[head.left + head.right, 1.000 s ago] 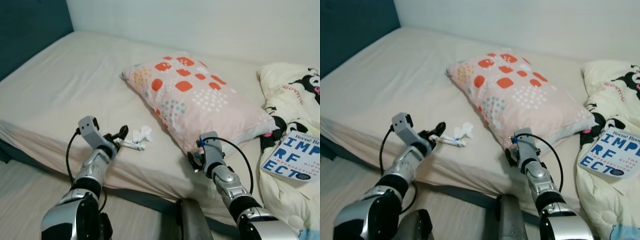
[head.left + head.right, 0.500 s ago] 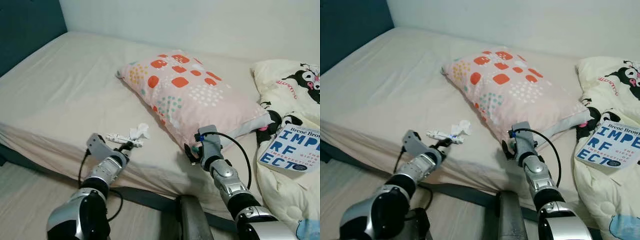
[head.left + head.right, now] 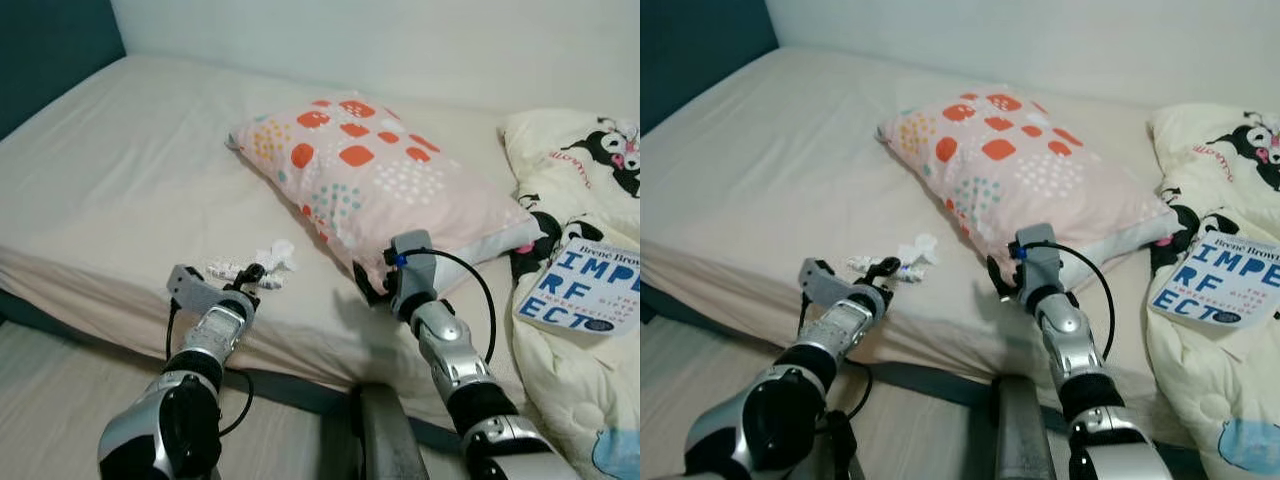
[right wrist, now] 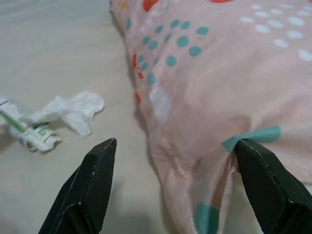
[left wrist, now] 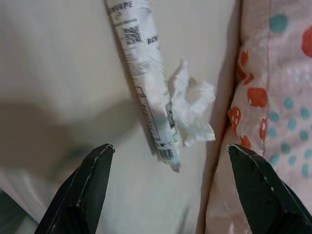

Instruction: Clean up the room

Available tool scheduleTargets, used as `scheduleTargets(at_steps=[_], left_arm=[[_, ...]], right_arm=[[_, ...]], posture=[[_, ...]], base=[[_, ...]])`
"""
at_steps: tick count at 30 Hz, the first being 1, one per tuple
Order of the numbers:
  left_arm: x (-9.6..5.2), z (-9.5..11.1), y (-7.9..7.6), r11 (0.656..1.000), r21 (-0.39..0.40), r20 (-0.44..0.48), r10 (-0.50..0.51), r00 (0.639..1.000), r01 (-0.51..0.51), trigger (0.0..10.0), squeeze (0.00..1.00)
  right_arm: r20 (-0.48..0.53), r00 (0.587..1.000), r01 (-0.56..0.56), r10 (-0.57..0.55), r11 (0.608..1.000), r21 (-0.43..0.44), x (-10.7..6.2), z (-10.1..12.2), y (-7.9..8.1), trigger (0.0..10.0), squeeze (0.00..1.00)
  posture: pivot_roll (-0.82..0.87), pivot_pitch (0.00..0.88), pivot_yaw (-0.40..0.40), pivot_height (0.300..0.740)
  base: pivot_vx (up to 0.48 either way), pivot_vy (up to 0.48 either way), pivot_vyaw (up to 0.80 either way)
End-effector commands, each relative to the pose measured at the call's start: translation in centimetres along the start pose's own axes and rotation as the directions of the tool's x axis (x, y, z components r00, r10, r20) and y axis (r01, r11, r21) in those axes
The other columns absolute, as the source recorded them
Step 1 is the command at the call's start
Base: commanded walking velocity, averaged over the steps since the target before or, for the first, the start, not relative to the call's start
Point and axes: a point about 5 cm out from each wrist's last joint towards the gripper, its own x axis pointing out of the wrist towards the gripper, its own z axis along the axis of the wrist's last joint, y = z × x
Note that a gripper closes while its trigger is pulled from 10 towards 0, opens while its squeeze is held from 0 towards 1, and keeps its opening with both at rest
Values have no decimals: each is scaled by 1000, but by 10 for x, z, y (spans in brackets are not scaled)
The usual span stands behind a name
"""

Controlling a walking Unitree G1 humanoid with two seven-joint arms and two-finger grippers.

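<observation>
A white squeezed tube [image 5: 144,78] lies on the bed sheet [image 3: 130,170] near the mattress edge, with a crumpled tissue [image 5: 192,109] touching its near end, just beside the patterned pillow [image 3: 385,180]. The step in hand looks to be gathering this litter. The left gripper [image 3: 243,277] sits low at the tube's near end with its fingers spread wide and nothing between them; next it would need to ease forward so the tube lies between the fingers, then close. The right gripper [image 4: 175,190] hovers wide open and empty at the pillow's lower corner. The pillow crowds the tissue's far side, and I cannot be sure the two scraps would lift together. Off to the right a book [image 3: 580,300] rests on a cartoon-print quilt [image 3: 575,170]
</observation>
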Motion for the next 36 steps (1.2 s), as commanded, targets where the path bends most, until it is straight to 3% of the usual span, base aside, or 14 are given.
scheduleTargets(at_steps=[1, 9, 11, 12, 13, 14, 16, 21, 22, 24, 26, 30, 32, 36], left_arm=[[0, 2, 2, 1000, -21, 13, 16, 1000, -16, 10000, 0], [-2, -7, 8, 999, -33, -1, 38, 999, -38, 10000, 0], [-2, -10, 6, 999, -43, -7, 29, 1000, -29, 10000, 0], [-1, -13, 2, 998, -57, -9, 12, 1000, -13, 10000, 0], [0, -15, -4, 997, -73, -10, -13, 1000, 12, 10000, 0], [0, -15, -4, 997, -73, -10, -13, 1000, 12, 10000, 0], [1, -16, -14, 993, -103, -3, -56, 998, 55, 10000, 0], [2, -17, -22, 989, -123, 3, -82, 997, 82, 10000, 0], [3, -14, -26, 987, -129, 13, -99, 995, 100, 10000, 0], [4, -9, -28, 984, -139, 34, -104, 994, 108, 10000, 0], [4, -1, -29, 984, -144, 64, -97, 993, 106, 10000, 0], [5, 21, -28, 985, -142, 145, -76, 987, 96, 10000, 0], [5, 21, -28, 985, -142, 145, -76, 987, 96, 10000, 0], [5, 26, -29, 989, -107, 157, -81, 984, 98, 10000, 0]], right_arm=[[-13, 1000, -4, 5, 1000, 19, -2, -3, 2, 10000, 0], [36, 999, -8, 7, 1000, 11, -7, 13, -2, 10000, 0], [41, 999, 20, -19, 1000, -22, -10, 21, -6, 10000, 0], [22, 995, 95, -93, 993, -74, -14, 26, -16, 10000, 0], [-15, 976, 214, -218, 967, -141, -22, 28, -32, 10000, 0], [-15, 976, 214, -218, 967, -141, -22, 28, -32, 10000, 0], [-70, 895, 419, -440, 885, -204, -43, 30, -63, 10000, 0], [-86, 843, 497, -530, 831, -249, -61, 34, -80, 10000, 0], [-75, 822, 527, -564, 805, -274, -71, 41, -88, 10000, 0], [-49, 816, 544, -576, 794, -271, -79, 50, -93, 10000, 0], [-9, 828, 540, -561, 801, -258, -82, 61, -93, 10000, 0], [93, 917, 397, -387, 907, -143, -74, 85, -69, 10000, 0], [93, 917, 397, -387, 907, -143, -74, 85, -69, 10000, 0], [89, 945, 324, -315, 939, -113, -68, 87, -47, 10000, 0]], posture=[[-213, 219, -53, 461], [-256, 273, -56, 461], [-266, 286, -58, 461], [-285, 300, -61, 461], [-301, 311, -62, 461], [-301, 311, -62, 461], [-317, 321, -63, 461], [-345, 329, -65, 461], [-365, 333, -65, 461], [-379, 334, -69, 461], [-384, 336, -70, 461], [-402, 344, -77, 461], [-402, 344, -77, 461], [-417, 353, -87, 461]], base=[[0, 0, 0], [0, 0, 0], [0, 0, 0], [0, 0, 0], [0, 0, 0], [0, 0, 0], [0, 0, 0], [0, 0, 0], [0, 0, 0], [0, 0, 0], [0, 0, 0], [0, 0, 0], [0, 0, 0], [0, 0, 0]])
